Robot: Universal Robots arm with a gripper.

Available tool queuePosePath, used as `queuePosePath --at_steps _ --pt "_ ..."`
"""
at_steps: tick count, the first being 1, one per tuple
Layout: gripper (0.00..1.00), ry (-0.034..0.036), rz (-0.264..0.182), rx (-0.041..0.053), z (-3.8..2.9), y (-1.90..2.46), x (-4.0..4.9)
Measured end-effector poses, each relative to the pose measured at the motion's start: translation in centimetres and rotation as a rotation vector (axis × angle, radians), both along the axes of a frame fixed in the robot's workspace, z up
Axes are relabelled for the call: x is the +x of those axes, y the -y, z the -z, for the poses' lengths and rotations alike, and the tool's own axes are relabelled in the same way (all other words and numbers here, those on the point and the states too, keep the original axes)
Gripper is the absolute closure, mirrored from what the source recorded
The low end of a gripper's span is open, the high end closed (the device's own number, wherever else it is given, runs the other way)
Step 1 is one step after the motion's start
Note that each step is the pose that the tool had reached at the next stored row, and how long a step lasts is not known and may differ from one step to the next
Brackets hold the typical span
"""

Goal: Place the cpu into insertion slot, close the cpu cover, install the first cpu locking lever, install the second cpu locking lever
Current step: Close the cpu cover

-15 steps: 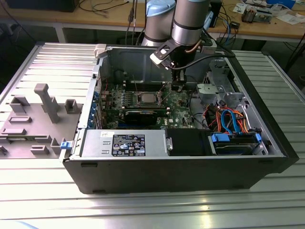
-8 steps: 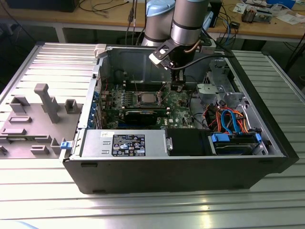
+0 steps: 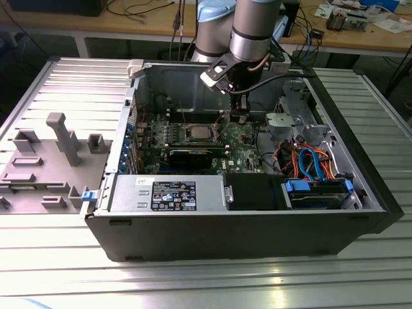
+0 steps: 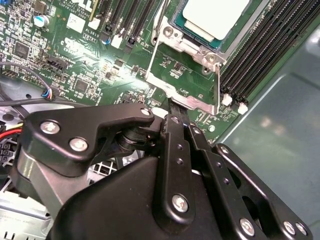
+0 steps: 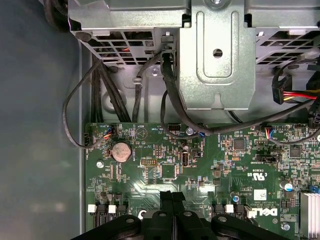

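The cpu [image 4: 215,17], with its flat silver top, lies seated in the insertion slot [image 4: 172,20] on the green board; in the exterior view the cpu [image 3: 197,133] sits mid-board. The cpu cover [image 4: 192,101], a square metal frame with the board showing through its opening, stands swung open away from the slot toward me. My gripper [image 4: 174,107] is shut, its black fingertips [image 5: 172,196] pressed together and right at the cover's free edge. They do not pinch that edge; whether they touch it cannot be told. In the exterior view the gripper [image 3: 239,116] hangs inside the case to the socket's right.
Black memory slots [image 4: 260,55] run beside the socket, with the grey case wall [image 4: 280,125] past them. A metal drive cage [image 5: 215,55] and black cables [image 5: 170,100] sit beyond the board. A long expansion card [image 3: 193,154], power supply [image 3: 167,193] and grey fixture tray [image 3: 51,161] are nearby.
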State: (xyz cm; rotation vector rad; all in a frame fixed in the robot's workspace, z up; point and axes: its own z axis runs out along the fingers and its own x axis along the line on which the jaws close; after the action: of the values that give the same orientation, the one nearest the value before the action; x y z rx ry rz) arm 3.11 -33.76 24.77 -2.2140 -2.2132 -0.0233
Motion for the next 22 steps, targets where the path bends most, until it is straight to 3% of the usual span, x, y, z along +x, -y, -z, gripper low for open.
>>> queuePosePath --at_steps 22 --pt "0.89 0.0000 0.000 0.0000 0.02 0.00 -0.66"
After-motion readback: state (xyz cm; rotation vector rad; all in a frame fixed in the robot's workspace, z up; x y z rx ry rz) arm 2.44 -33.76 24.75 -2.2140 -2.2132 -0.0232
